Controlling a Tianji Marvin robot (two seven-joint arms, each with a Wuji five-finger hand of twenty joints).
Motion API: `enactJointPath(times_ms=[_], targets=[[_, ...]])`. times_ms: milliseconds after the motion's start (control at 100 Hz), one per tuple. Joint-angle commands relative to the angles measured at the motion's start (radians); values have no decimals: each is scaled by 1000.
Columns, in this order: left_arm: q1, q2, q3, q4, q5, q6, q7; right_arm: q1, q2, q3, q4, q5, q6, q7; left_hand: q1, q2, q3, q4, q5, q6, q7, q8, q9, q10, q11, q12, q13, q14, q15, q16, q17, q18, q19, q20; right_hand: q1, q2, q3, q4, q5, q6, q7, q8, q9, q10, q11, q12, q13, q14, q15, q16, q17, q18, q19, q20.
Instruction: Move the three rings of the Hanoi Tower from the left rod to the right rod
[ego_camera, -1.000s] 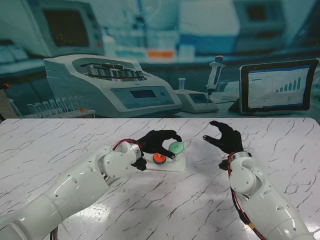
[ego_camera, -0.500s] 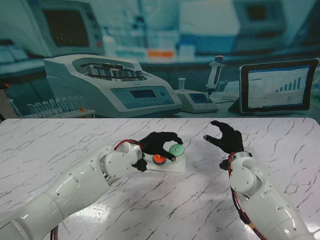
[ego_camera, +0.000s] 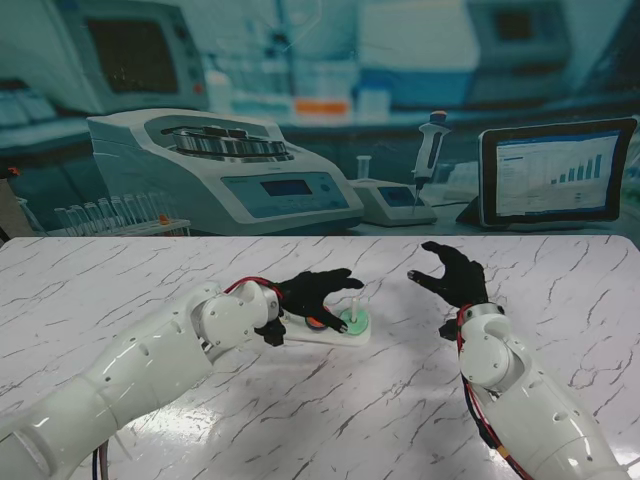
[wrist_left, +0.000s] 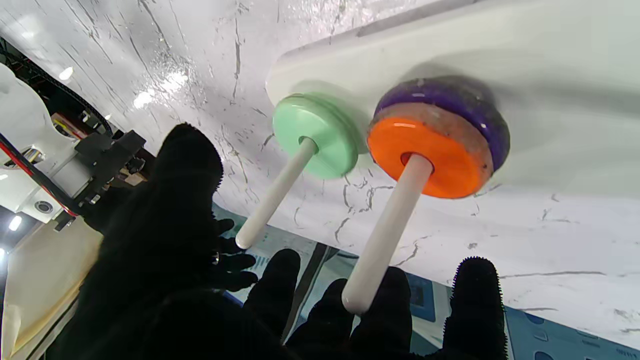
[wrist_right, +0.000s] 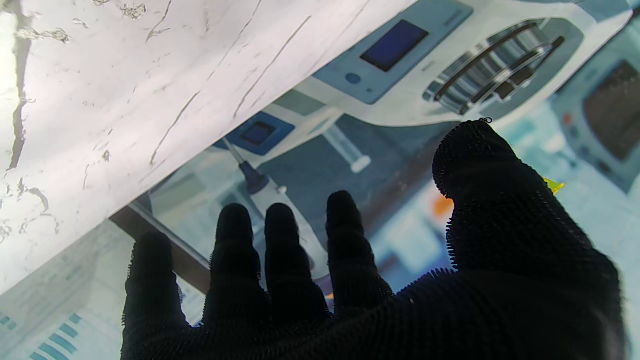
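On the marble table (ego_camera: 150, 280), a white base (wrist_left: 525, 60) holds an orange ring (wrist_left: 425, 155) stacked on purple (wrist_left: 450, 97), and a mint ring (wrist_left: 315, 135) alone on the next rod. Both robot hands, left (ego_camera: 312, 292) and right (ego_camera: 452, 272), are released, fingers spread.

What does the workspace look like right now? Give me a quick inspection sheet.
Surface: white marble-pattern table, glossy.
Job's things: white base; green ring seated low on one rod; orange ring stacked on purple ring on the neighbouring rod.
Clutter: nothing seen.
Hands: left hand over the tower, fingers apart, holding nothing; right hand open, raised to the tower's right, apart from it.
Cables: red wires at the left wrist and along the right forearm.
Surroundings: printed lab backdrop.
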Motion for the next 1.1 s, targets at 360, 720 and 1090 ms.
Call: enactJointPath(times_ms=[360,720,1090], targets=[[52,19,-93,-73,84,10,43,-2,-10,-4,4,3,0,-7,9,30,-90,12,8,-6,18,-43,-9,-6,0,-8,-11,4,-8,-6,-9,19,-39,2,3,18,-17,24,18,-22,11,-10,28,-7,11,0,9,1,19,12,-5,-12,7,16],[154,61,-215,-180,215,120,23,-1,-9,-7,5,4,-2,-5,13,47,-135,15,49,9,52,-7,3,-1,0,-6,-14,12,-11,-6,-13,17,-47,0,4,18,-17,24,19,-17,12,-10,31,-3,11,0,12,5,18,13,-6,-9,7,17],[127,71,-130,-147,310,185,15,-2,-9,-9,5,4,0,-3,10,54,-199,18,42,5,66,54,-11,-3,-7,-5,-60,7,-32,-17,-44,19,-115,-33,8,14,-17,24,19,-12,13,-9,31,0,16,2,8,6,21,15,-6,-9,6,16]])
